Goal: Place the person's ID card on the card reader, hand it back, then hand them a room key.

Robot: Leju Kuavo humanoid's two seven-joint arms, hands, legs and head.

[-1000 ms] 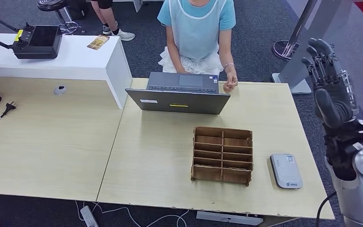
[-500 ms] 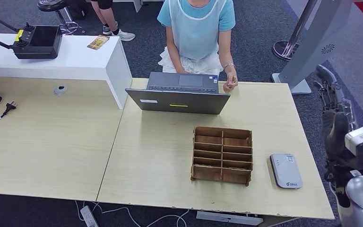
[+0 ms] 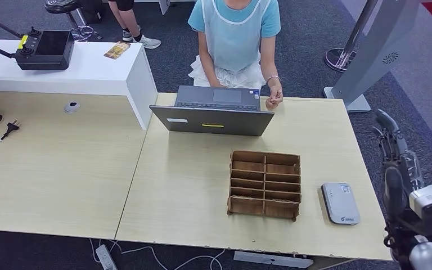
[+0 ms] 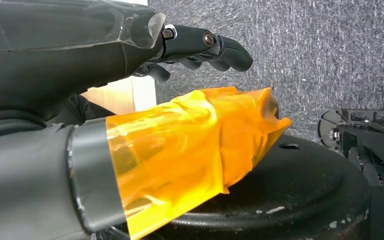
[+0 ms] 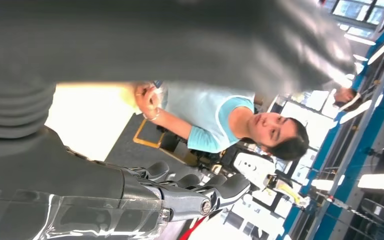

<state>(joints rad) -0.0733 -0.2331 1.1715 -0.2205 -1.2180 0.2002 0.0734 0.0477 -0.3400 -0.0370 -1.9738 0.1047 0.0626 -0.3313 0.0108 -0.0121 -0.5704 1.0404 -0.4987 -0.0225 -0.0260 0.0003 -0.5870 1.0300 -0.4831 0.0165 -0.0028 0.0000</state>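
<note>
Two pale tables meet to form the counter. A person sits at its far edge behind an open laptop, one hand on the wood and apparently pinching something small, perhaps the ID card; I can't be sure. The wooden slotted rack, presumably for room keys, stands near the front edge with the grey card reader just beside it, within easy reach. The right hand hangs off the table's right edge, fingers straight, empty. The left hand hangs by the floor, fingers loosely curved, holding nothing. Bare tabletop between reader and person leaves reaching room.
</note>
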